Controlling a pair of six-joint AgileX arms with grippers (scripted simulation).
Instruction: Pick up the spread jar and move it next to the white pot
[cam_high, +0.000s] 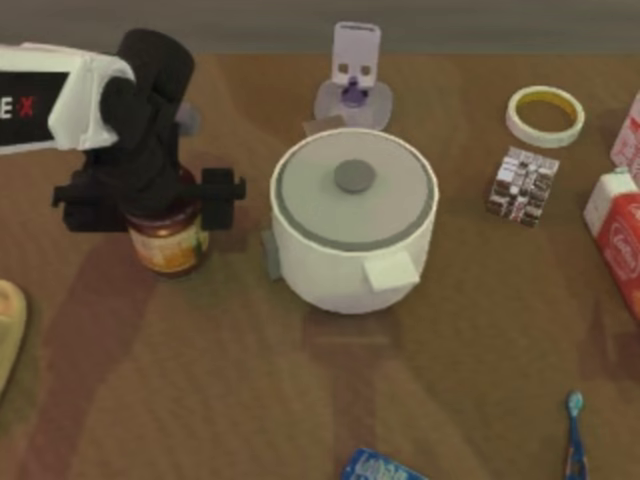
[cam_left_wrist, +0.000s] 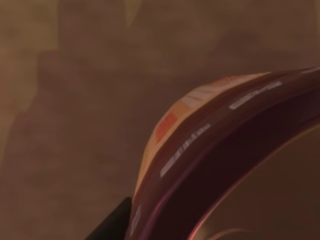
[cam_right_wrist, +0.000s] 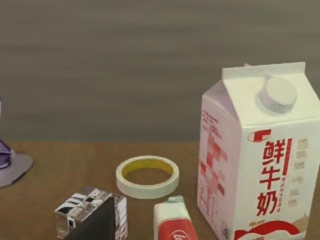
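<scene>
The spread jar (cam_high: 168, 240), with its orange-yellow label, stands a short gap to the left of the white pot (cam_high: 353, 218). My left gripper (cam_high: 150, 195) comes down over the jar's top and hides the lid. In the left wrist view the jar (cam_left_wrist: 225, 150) fills the lower right of the frame, and one dark finger (cam_left_wrist: 112, 222) presses against its labelled side. The pot is cream-white with a grey-ringed lid and a round grey knob (cam_high: 354, 176). My right arm is out of the top view; its wrist view shows one dark finger (cam_right_wrist: 97, 222) low and off to the side, holding nothing.
A white-and-purple stand (cam_high: 352, 85) is behind the pot. On the right are a tape ring (cam_high: 545, 115), a mirrored cube (cam_high: 522, 185), a milk carton (cam_high: 628, 135) and a red-and-white box (cam_high: 620, 240). A toothbrush (cam_high: 575, 440) and a blue packet (cam_high: 380, 467) lie at the front.
</scene>
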